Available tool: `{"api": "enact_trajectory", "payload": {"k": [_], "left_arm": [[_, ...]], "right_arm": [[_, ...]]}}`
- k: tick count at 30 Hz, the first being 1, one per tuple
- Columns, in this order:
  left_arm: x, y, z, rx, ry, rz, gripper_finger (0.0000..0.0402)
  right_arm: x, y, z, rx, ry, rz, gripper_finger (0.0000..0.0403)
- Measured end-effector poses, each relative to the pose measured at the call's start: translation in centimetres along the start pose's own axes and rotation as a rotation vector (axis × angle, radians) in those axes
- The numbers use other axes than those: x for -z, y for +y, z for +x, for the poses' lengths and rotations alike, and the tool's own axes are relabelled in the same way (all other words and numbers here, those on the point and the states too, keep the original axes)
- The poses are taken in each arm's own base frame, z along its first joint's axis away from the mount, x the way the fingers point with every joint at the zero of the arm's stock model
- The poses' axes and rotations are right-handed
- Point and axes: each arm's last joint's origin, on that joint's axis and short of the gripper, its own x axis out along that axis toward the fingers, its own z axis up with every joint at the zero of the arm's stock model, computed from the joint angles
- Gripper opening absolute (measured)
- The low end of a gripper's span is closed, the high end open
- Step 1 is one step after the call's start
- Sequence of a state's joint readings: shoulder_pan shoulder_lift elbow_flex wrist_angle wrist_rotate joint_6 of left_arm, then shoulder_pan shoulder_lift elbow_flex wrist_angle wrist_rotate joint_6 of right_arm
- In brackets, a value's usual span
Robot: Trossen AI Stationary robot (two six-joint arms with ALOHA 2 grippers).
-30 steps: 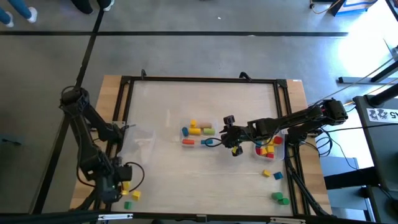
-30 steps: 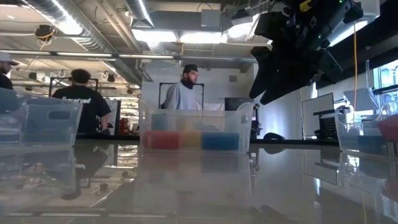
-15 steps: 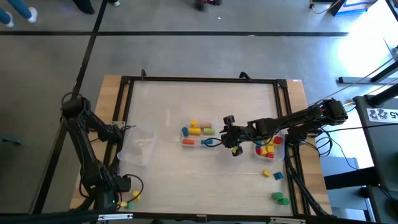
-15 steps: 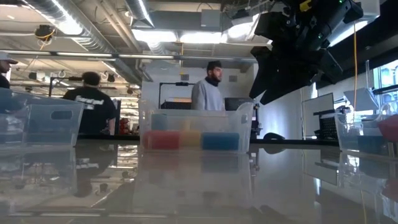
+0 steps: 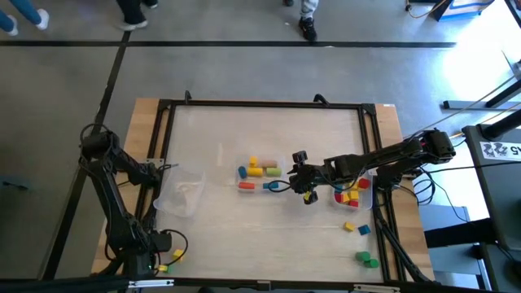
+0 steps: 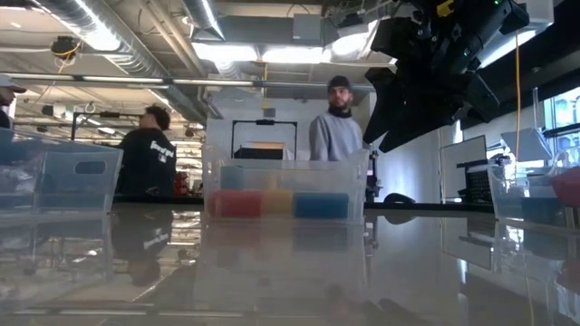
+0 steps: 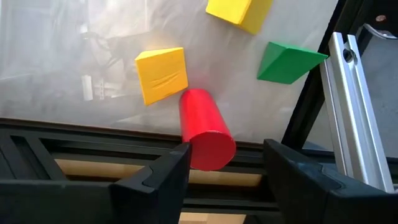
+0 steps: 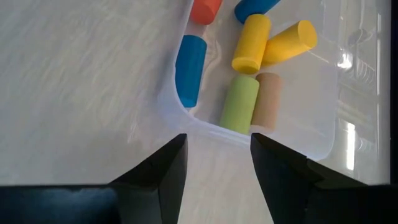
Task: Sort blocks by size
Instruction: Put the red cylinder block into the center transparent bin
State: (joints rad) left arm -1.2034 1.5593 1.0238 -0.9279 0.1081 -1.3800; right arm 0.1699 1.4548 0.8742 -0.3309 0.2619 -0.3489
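Observation:
My left gripper (image 7: 224,152) is open at the table's near left corner (image 5: 159,257). A red cylinder block (image 7: 205,127) lies on the table with its near end between the fingertips; I cannot tell whether either finger touches it. Two yellow blocks (image 7: 161,74) (image 7: 239,11) and a green wedge (image 7: 287,61) lie just beyond. My right gripper (image 8: 217,146) is open and empty above the table (image 5: 307,194), beside a clear bin (image 8: 292,124) that holds blue (image 8: 189,70), yellow (image 8: 250,43), green (image 8: 239,102) and tan (image 8: 266,99) cylinders.
A clear bin (image 5: 181,192) stands at the left, the cylinder bin (image 5: 259,175) in the middle, and a bin with red and yellow blocks (image 5: 352,194) at the right. Loose yellow, blue (image 5: 356,229) and green (image 5: 367,259) blocks lie near right. The black frame rail (image 7: 348,99) runs beside the left gripper. People walk behind.
My left gripper has moved toward the table's near edge, down over the loose blocks at the near left corner. My right gripper has kept still. The people beyond the table have walked toward the right.

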Motion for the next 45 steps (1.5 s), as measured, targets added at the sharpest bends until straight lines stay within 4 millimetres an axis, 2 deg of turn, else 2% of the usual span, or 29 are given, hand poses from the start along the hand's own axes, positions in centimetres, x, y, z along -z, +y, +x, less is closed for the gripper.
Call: {"api": "enact_trajectory", "payload": {"k": [9, 19, 45], "left_arm": [[0.1, -0.1, -0.9, 0.019, -0.011, 0.010, 0.0200], [0.6, 1.2, -3.3, 0.037, -0.016, -0.055, 0.0200], [0.6, 0.5, -2.0, 0.008, -0.026, -0.034, 0.0200]], "right_arm": [[0.0, 0.0, 0.0, 0.000, 0.000, 0.001, 0.0182], [0.0, 0.0, 0.0, 0.000, -0.001, 0.002, 0.0182], [0.0, 0.0, 0.0, 0.000, 0.000, 0.000, 0.0182]]}}
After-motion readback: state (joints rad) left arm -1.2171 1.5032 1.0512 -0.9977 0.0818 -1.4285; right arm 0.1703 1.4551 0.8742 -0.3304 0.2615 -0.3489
